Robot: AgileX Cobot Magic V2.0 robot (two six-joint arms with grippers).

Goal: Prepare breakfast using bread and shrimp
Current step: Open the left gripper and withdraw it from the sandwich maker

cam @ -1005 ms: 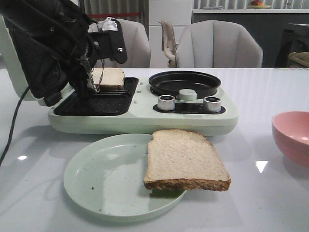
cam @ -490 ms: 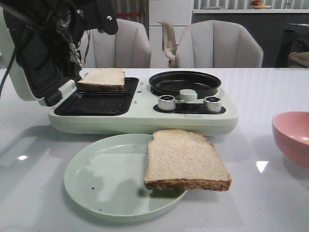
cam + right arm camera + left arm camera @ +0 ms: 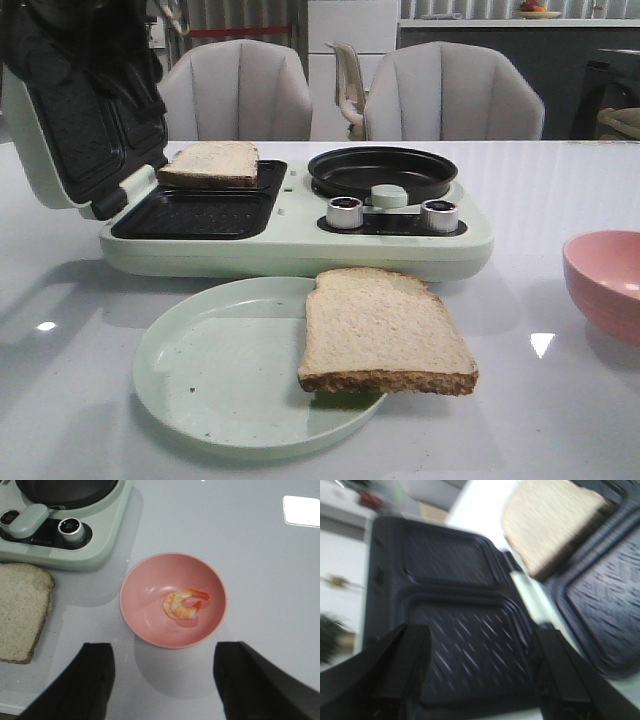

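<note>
One slice of bread (image 3: 210,163) lies tilted on the rear edge of the sandwich maker's left grill plate (image 3: 195,212), also seen from the left wrist as bread (image 3: 552,520). A second slice (image 3: 383,330) rests on the pale green plate (image 3: 200,380), overhanging its right rim. My left gripper (image 3: 480,680) is open and empty, hovering in front of the raised lid's dark inner plate (image 3: 465,630). Two shrimp (image 3: 182,603) lie curled in the pink bowl (image 3: 172,600). My right gripper (image 3: 162,680) hangs open above the table, just short of the bowl.
The maker's lid (image 3: 80,130) stands open at the left. A black round pan (image 3: 382,170) sits on the maker's right half, with two metal knobs (image 3: 345,212) in front. The pink bowl (image 3: 605,280) is at the table's right edge. Chairs stand behind the table.
My left arm has let go of the bread slice at the back of the grill plate and risen up and left, to the top edge of the front view. The slice now lies flat there.
</note>
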